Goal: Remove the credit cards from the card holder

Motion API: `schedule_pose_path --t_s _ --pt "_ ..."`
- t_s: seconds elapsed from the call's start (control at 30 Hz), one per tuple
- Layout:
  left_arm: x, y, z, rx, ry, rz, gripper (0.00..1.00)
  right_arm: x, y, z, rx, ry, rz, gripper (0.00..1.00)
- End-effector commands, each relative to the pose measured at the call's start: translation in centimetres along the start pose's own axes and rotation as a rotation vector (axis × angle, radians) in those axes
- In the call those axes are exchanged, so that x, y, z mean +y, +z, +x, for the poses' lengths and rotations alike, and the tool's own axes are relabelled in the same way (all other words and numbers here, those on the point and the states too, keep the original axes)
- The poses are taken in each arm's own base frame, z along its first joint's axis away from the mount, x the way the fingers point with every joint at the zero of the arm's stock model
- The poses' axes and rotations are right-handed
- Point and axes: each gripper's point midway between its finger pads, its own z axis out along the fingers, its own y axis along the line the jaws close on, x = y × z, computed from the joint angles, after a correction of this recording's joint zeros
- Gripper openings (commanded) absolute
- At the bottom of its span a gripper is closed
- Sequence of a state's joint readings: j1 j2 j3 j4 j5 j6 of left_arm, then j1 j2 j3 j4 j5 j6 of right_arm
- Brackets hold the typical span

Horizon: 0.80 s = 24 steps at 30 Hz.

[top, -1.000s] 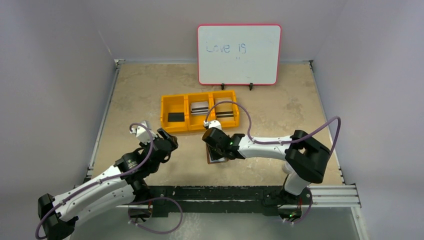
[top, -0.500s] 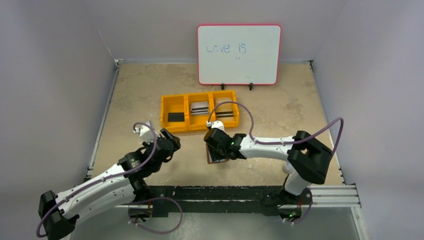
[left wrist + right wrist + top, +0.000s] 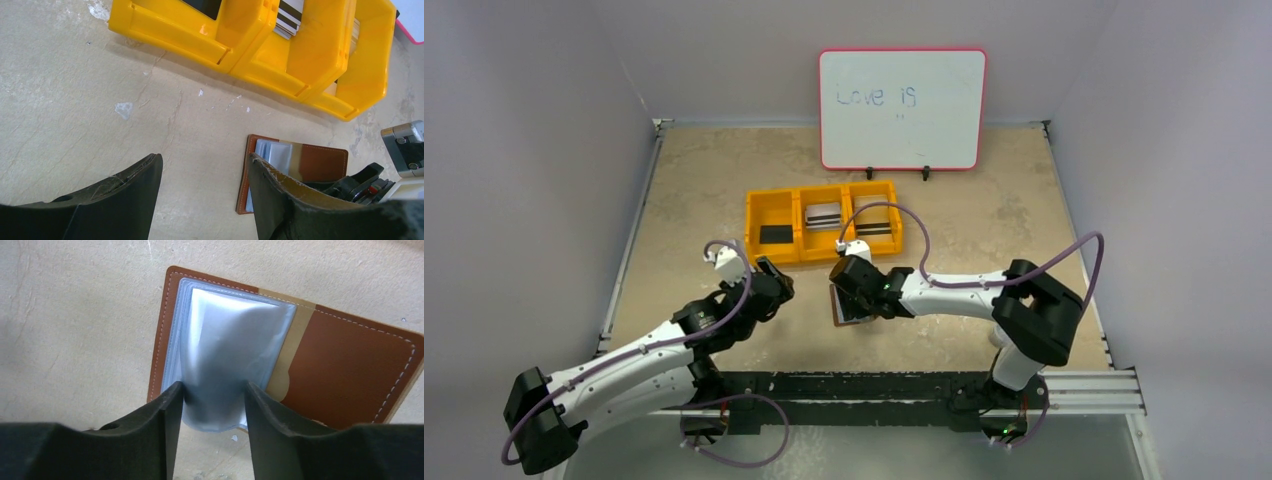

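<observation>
Lying open and flat on the table [image 3: 984, 220], card holder [image 3: 350, 360] sits just in front of yellow bin [image 3: 325, 65]. Right gripper [image 3: 212, 410]: fingers partway apart, pinching the bulging clear sleeve [image 3: 235, 350]. Left gripper [image 3: 205, 200]: fingers spread, empty, hovering left of holder. I see credit cards [image 3: 775, 234] in all three bin compartments

On inspection: one card holder [image 3: 852, 308], one yellow bin [image 3: 776, 253] of three compartments, one black credit card [image 3: 775, 234] in its left compartment, two card stacks [image 3: 823, 216] of unreadable count, one whiteboard [image 3: 902, 110], one left pincer [image 3: 205, 165], one right pincer [image 3: 212, 390].
</observation>
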<state>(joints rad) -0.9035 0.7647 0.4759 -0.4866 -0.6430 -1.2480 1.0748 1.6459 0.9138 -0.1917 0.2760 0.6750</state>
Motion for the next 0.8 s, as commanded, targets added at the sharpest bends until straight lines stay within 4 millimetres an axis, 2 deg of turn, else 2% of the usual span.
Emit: schedule_pose_path --t_s 0.0,0.1,0.17,0.3,0.43,0.53,0.63,0.77 --pt "-0.5 0.1 -0.2 -0.012 -0.006 0.022 0.63 -1.4 1.6 3.2 0.088 0.004 0.049 0.46" --pt "-0.4 0.2 -0.1 -0.012 -0.006 0.021 0.63 -1.4 1.5 3.1 0.079 0.010 0.043 0.36" --pt "-0.5 0.3 0.0 -0.009 -0.003 0.021 0.63 -1.2 1.3 2.8 0.067 0.014 0.031 0.35" --pt "-1.0 0.6 0.6 0.012 0.003 0.047 0.63 0.0 0.1 1.1 0.006 0.042 -0.034 0.27" --pt "-2.2 0.8 1.2 0.036 0.011 0.088 0.63 1.8 -1.5 -0.9 -0.081 0.096 -0.170 0.13" --pt "-2.7 1.1 1.8 0.059 0.029 0.104 0.63 2.3 -2.6 -1.4 -0.124 0.173 -0.303 0.06" --pt "-3.3 1.2 2.4 0.084 0.040 0.123 0.62 2.3 -4.1 -2.1 -0.183 0.249 -0.419 0.05" --pt "-5.8 1.0 3.0 0.118 0.035 0.232 0.62 1.6 -5.5 -2.6 -0.229 0.345 -0.588 0.07"
